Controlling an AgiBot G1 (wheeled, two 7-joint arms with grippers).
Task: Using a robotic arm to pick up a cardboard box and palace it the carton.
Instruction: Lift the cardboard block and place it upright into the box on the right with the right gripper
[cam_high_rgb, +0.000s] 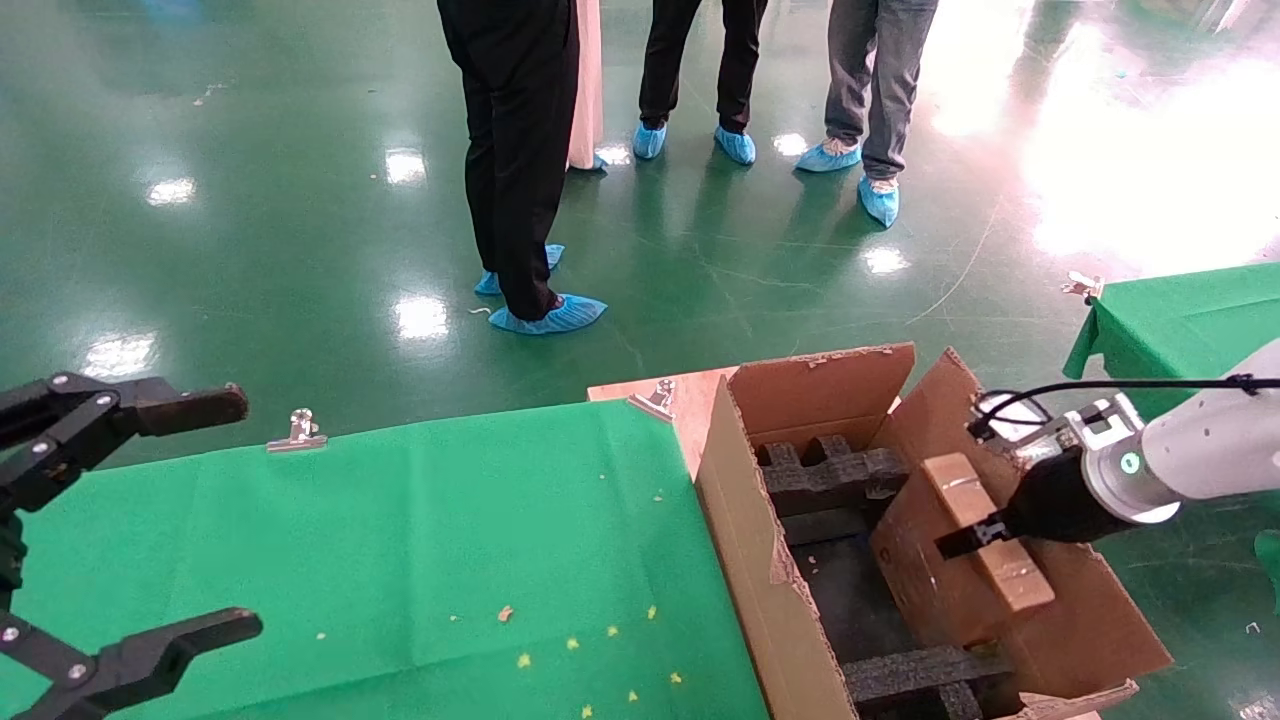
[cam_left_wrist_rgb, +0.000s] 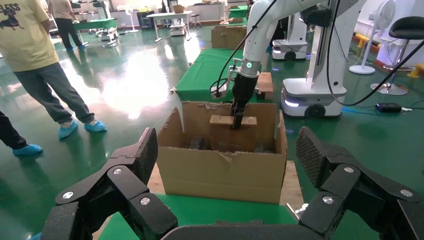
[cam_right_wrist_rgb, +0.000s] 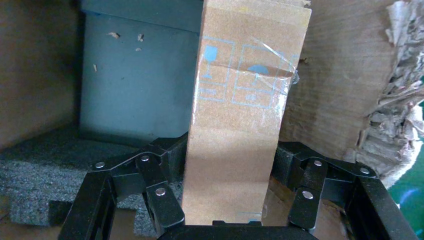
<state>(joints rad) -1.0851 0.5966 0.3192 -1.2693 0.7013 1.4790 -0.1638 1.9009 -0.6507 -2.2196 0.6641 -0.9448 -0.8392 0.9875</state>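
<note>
Your robotic arm (cam_high_rgb: 1190, 450), the right one, is reaching in from three o'clock of the head view, and its right gripper (cam_high_rgb: 985, 530) is clamping the cardboard box (cam_high_rgb: 985, 545) between its black fingers (cam_right_wrist_rgb: 160, 197), which are pressing on the box's two broad faces and are spread only as wide as the box is thick. You are holding the cardboard box on edge, its narrow taped top showing, over the right-hand half of the carton (cam_high_rgb: 760, 570), which is sitting at about five o'clock of the head view, just beside the green-covered table (cam_high_rgb: 380, 540). The box's lower part is dipping below the carton's flaps, close against the right-hand flap; you cannot tell whether it is touching the bottom. Inside the carton, black foam blocks (cam_high_rgb: 825, 475) are lying at the far end, toward twelve o'clock, and another strip is lying at the near end, toward six o'clock. In the right wrist view the box is showing faint blue printed marks and a strip of clear tape, with a ragged flap edge just beside it. Your left gripper (cam_high_rgb: 150, 520) is hanging at nine o'clock of the head view over the table's near-left corner, its fingers spread wide and gripping nothing. Four people (cam_high_rgb: 520, 150) in blue shoe covers are standing at twelve o'clock on the green floor (cam_high_rgb: 250, 200).
</note>
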